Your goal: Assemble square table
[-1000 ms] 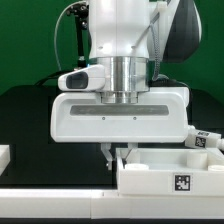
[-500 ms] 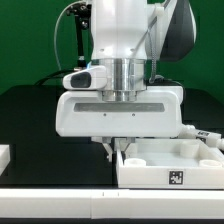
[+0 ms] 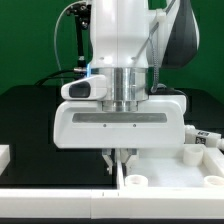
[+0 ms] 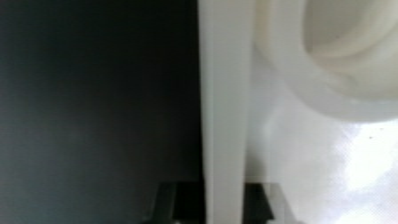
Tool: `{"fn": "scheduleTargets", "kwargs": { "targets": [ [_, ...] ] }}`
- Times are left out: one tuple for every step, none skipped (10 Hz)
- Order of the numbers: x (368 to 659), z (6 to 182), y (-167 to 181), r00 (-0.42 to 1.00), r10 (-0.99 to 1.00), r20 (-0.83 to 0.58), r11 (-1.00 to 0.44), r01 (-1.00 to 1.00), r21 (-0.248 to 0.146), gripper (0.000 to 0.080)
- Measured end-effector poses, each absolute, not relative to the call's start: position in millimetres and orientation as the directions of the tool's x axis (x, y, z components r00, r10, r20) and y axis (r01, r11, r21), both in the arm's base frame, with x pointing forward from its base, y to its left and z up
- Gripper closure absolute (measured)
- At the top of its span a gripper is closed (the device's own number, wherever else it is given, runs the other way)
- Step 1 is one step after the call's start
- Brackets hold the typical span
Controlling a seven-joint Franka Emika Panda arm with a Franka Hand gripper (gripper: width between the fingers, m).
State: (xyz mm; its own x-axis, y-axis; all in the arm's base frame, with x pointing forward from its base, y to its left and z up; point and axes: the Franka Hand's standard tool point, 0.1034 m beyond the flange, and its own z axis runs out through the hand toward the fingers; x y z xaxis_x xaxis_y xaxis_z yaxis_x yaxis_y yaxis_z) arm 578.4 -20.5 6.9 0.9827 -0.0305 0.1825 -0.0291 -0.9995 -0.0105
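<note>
The jaws of the gripper [image 3: 116, 160] are pressed together on the upright rim of the square table top [image 3: 170, 172]. They pinch that thin wall with one finger outside it and one inside, as the wrist view shows. Such an edge grip probably served to lower the top into place beside the white frame, since the rim is the only narrow part it offers. The top lies hollow side up on the black table [image 3: 40, 120], near and to the exterior view's right. Inside it only moulded round sockets [image 3: 135, 182] show, with no loose part in them. A tagged leg [image 3: 205, 143] lies at its far right corner; whether they touch cannot be told.
</note>
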Motion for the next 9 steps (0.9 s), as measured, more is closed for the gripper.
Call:
{"fn": "scheduleTargets", "kwargs": {
  "targets": [
    [579, 6.9, -20, 0.985, -0.033, 0.171, -0.999, -0.031, -0.012, 0.0755],
    [578, 7.0, -21, 0.985, -0.040, 0.169, -0.999, -0.038, -0.011, 0.0755],
    [578, 6.8, -21, 0.985, -0.035, 0.169, -0.999, -0.034, -0.010, 0.0755],
    [578, 6.6, -21, 0.985, -0.035, 0.168, -0.999, -0.033, -0.010, 0.0664],
    [576, 8.6, -24, 0.989, -0.022, 0.147, -1.000, -0.021, -0.012, 0.0664],
    [570, 29.3, -34, 0.995, -0.044, 0.094, -0.999, -0.041, -0.034, 0.0446],
    [565, 48.9, -39, 0.992, -0.083, 0.094, -0.996, -0.078, -0.051, 0.0294],
    [550, 61.0, -33, 0.993, -0.117, -0.001, -0.991, -0.117, -0.070, 0.0191],
    [547, 77.0, -29, 0.987, -0.120, -0.106, -0.987, -0.130, -0.089, 0.0191]
  ]
}}
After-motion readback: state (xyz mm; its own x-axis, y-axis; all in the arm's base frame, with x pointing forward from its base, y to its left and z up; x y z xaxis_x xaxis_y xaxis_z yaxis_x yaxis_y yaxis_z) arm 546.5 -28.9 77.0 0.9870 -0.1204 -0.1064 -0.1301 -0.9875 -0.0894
